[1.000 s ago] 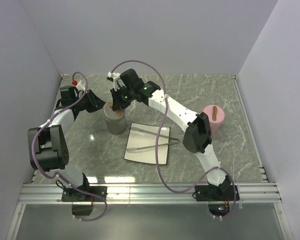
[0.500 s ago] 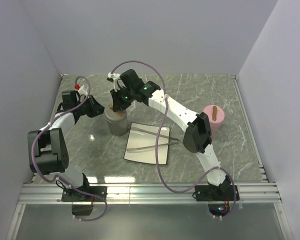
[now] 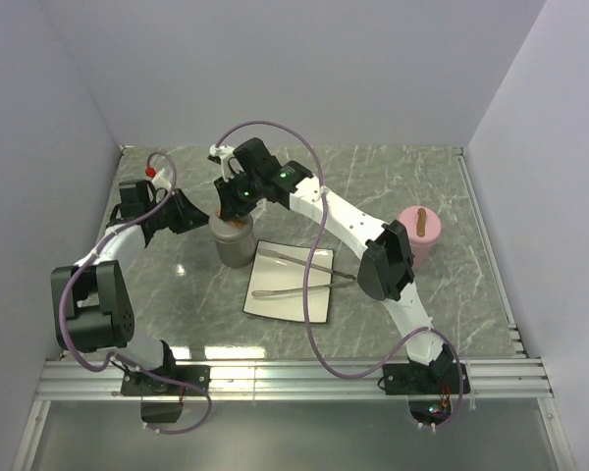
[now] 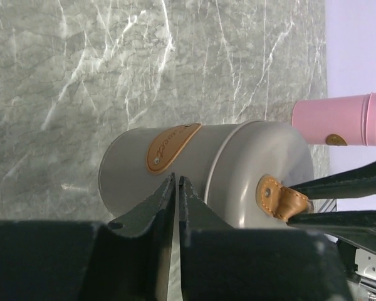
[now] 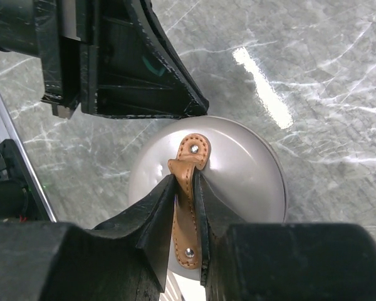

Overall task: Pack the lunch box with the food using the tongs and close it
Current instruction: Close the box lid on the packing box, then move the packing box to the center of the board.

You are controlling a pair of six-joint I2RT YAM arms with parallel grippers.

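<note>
Right gripper is down on top of the squat grey cylindrical metal lunch box. Its jaws are drawn in narrow on the tan leather strap that runs across the domed lid. In the wrist view the strap's long axis runs straight out between the two fingers, both of which look pressed against its edges. I read that as a pinch on the strap and nothing else.

Left gripper sits at the lunch box's side wall, on the flank away from the plate. Its jaws are all but closed, just a thin slit with nothing in it, tips right by the wall below the leather badge. I can't tell whether they are touching it.

The lid is on. The long slim silver tongs lie on the white square plate just beside the lunch box on its near-right side, with neither gripper on them. Their length runs across the plate, tips toward the lunch box and joined end away from it.

I see no food on the plate, and whether it is inside the lunch box I can't tell. A pink cylindrical container stands well off to the right of the lunch box.

My call is that any lid move turns on that strap pinch, so pull along the lunch box's upright axis. The right arm is on the tongs' side.
</note>
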